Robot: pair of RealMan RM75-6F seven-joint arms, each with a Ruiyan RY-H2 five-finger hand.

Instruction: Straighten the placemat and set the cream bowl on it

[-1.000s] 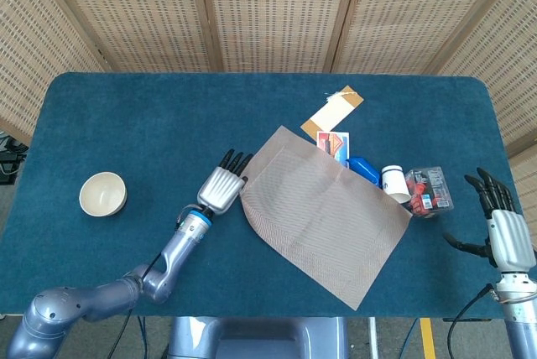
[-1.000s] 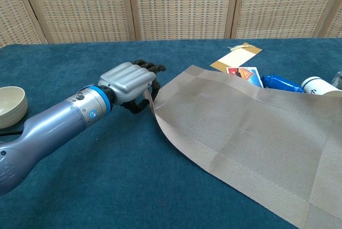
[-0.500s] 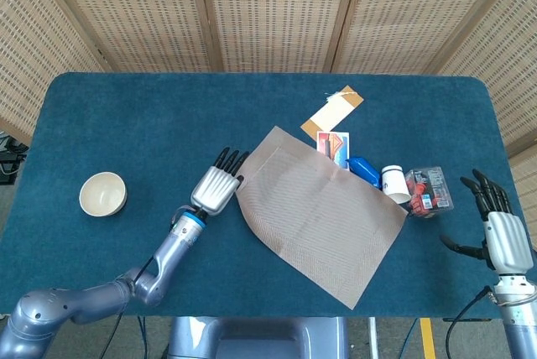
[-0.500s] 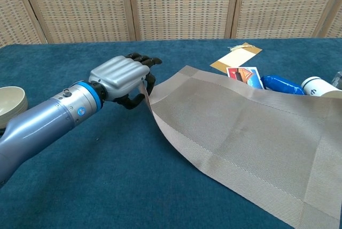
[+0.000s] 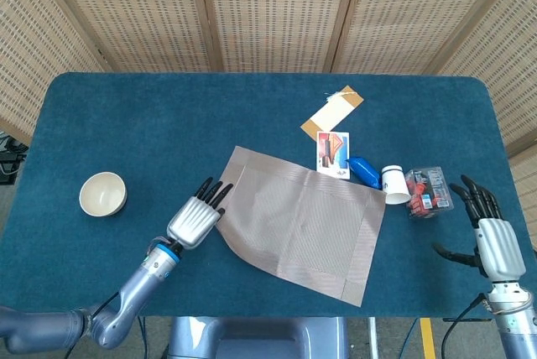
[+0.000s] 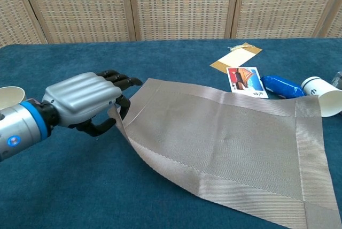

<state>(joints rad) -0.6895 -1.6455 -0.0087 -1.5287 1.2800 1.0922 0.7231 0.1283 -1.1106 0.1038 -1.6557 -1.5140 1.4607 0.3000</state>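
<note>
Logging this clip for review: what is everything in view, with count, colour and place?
placemat: 1, taupe woven, table centre, left edge lifted
cream bowl: 1, cream, far left, off the placemat
table: 1, blue cloth top
card: 1, red and blue picture, beyond placemat's far edge
paper tag: 1, tan and cream, behind the card
blue packet: 1, blue, right of the card
paper cup: 1, white, on its side
clear box: 1, red contents, far right
left robot hand: 1, silver and black, pinches the placemat's left edge
right robot hand: 1, open, right table edge
</note>
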